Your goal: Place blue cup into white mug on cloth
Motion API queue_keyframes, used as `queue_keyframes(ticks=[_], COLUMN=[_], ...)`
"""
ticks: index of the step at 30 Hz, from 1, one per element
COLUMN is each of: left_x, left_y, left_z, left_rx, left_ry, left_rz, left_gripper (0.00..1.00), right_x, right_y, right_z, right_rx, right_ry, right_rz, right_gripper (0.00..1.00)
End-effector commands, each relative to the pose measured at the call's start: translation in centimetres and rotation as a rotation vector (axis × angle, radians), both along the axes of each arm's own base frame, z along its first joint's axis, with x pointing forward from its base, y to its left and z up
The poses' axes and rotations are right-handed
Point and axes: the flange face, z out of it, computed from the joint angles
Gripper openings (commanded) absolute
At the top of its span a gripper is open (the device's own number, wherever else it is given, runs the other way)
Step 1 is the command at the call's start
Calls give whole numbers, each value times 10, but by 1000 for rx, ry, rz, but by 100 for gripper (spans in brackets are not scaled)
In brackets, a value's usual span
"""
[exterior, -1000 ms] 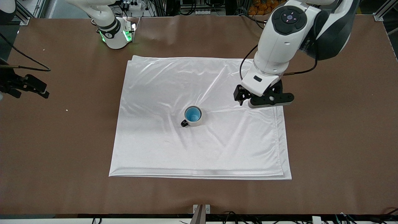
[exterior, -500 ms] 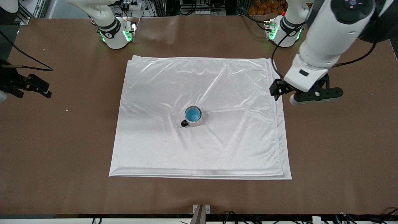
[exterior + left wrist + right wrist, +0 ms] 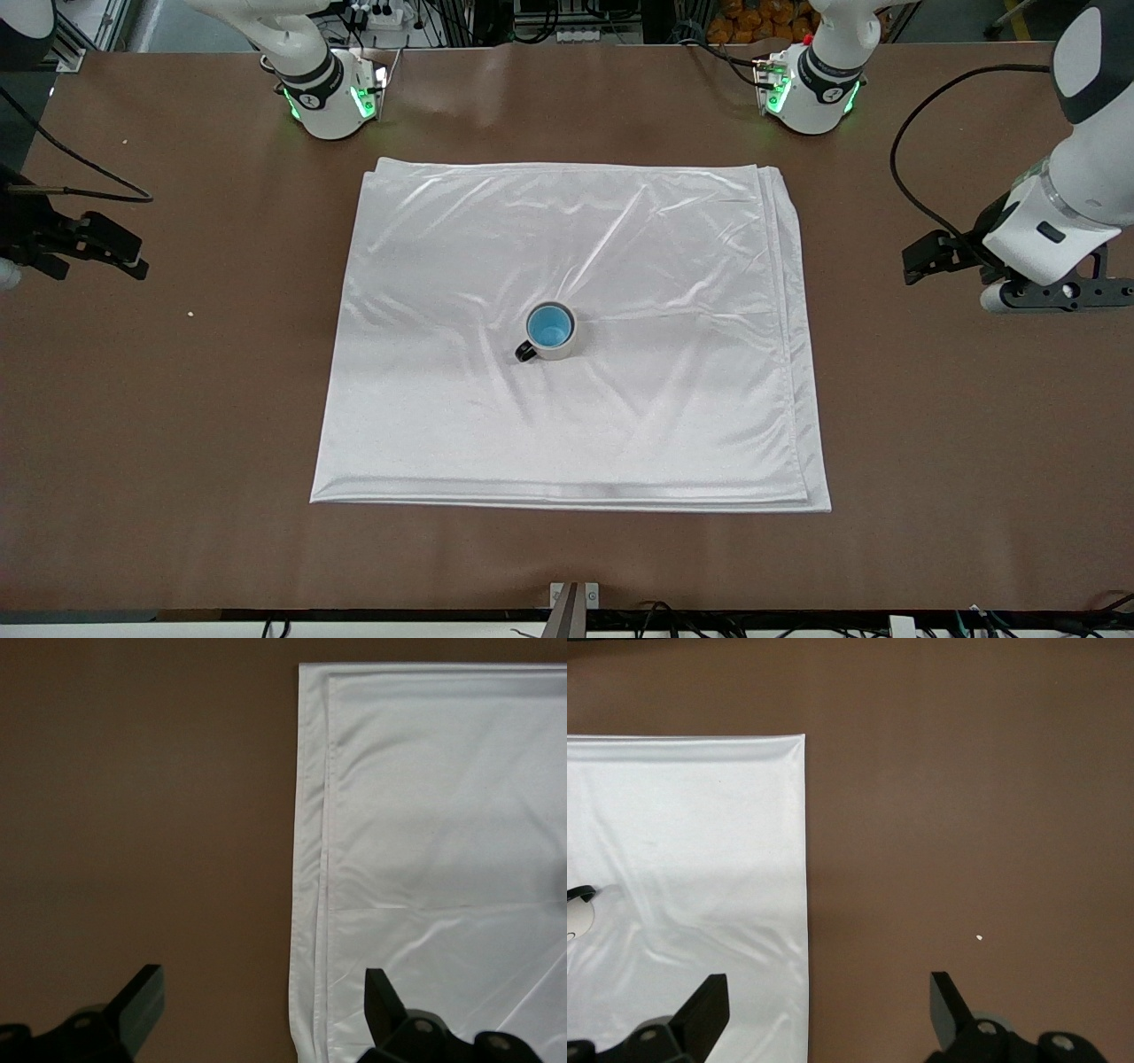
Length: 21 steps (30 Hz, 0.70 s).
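Observation:
The blue cup sits upright inside the white mug, whose dark handle points toward the right arm's end. The mug stands near the middle of the white cloth. My left gripper is open and empty over bare table off the cloth's edge, at the left arm's end; its wrist view shows the cloth's layered edge between its fingers. My right gripper is open and empty over bare table at the right arm's end. Its wrist view shows the cloth and a sliver of the mug.
The two arm bases stand along the table's edge farthest from the front camera. A small white speck lies on the brown table near the right gripper. A metal bracket sits at the nearest edge.
My left arm has swung off the cloth toward its own end of the table, its gripper open and empty throughout. The cup and mug have not moved. The right arm is nearly still.

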Motion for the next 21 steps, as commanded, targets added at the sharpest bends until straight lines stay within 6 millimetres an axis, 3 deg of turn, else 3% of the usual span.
queue_keyframes(ticks=[1, 12, 21], left_x=[-21, -42, -40], left_y=[7, 5, 19], left_z=[2, 19, 39], left_rx=[-2, 35, 66], left_ry=[-29, -111, -140], left_rz=[-49, -54, -83], left_gripper=[100, 100, 100], right_x=[-7, -5, -5], right_y=[1, 1, 1], right_z=[3, 3, 3], right_rx=[15, 16, 15], right_ry=[-2, -6, -6], right_rz=[9, 9, 9], right_gripper=[100, 100, 100])
